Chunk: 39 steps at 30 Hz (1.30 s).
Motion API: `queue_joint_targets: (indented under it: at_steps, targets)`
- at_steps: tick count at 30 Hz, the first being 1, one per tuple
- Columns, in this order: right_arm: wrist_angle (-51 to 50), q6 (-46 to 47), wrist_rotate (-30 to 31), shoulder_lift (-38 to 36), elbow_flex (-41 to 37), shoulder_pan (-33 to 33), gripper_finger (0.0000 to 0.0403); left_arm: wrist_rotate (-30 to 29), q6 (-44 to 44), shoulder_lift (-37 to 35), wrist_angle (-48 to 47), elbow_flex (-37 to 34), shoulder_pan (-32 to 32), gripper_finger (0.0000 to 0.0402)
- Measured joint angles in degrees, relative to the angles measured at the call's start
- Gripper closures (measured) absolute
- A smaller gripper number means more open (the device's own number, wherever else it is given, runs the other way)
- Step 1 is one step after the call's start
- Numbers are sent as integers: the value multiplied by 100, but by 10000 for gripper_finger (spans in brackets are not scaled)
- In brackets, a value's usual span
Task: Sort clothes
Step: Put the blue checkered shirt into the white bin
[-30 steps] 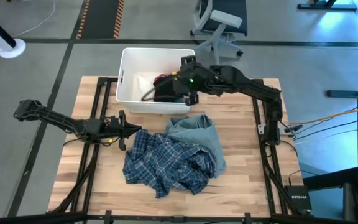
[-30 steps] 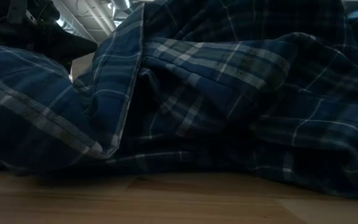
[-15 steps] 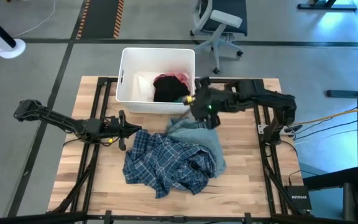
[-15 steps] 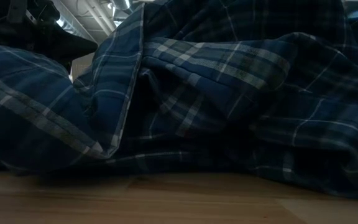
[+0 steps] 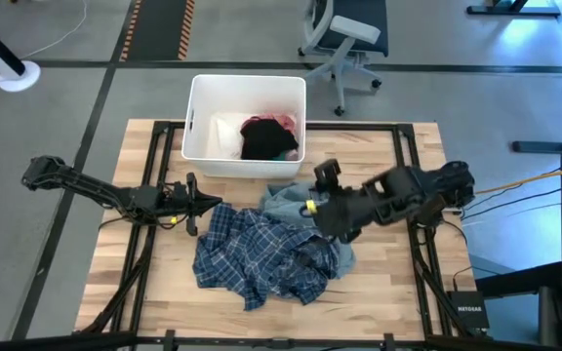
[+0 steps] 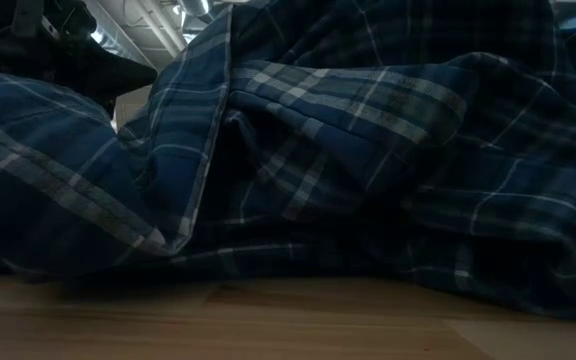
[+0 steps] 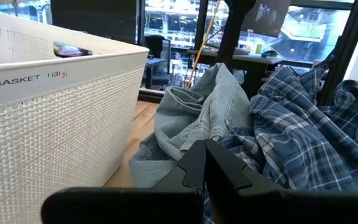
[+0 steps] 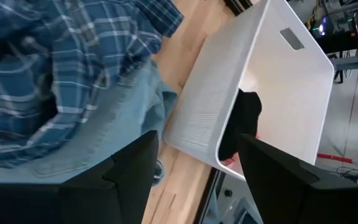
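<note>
While the left gripper is held closed and empty above the table, just beside the plaid shirt's edge, the right gripper hangs over the denim piece with its fingers spread wide, holding nothing. The shirt lies crumpled in the middle of the table, and the denim touches it on the side toward the bin. Inside the bin I see a black item, a pink one and something white.
</note>
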Motion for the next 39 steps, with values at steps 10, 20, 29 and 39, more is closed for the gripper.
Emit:
queue_joint_targets:
  at_steps: [10, 20, 29, 39]
  targets:
    - [3, 558, 346, 4, -720, 743, 162, 0, -43, 0, 2, 0, 0, 402]
    - [2, 1012, 362, 7, -1258, 990, 162, 0, -103, 0, 2, 0, -2, 401]
    - [138, 1166, 368, 7, -1840, 979, 162, 2, -103, 0, 2, 0, 0, 402]
    - [338, 1181, 206, 9, -2162, 979, 162, 2, -103, 0, 2, 0, -1, 402]
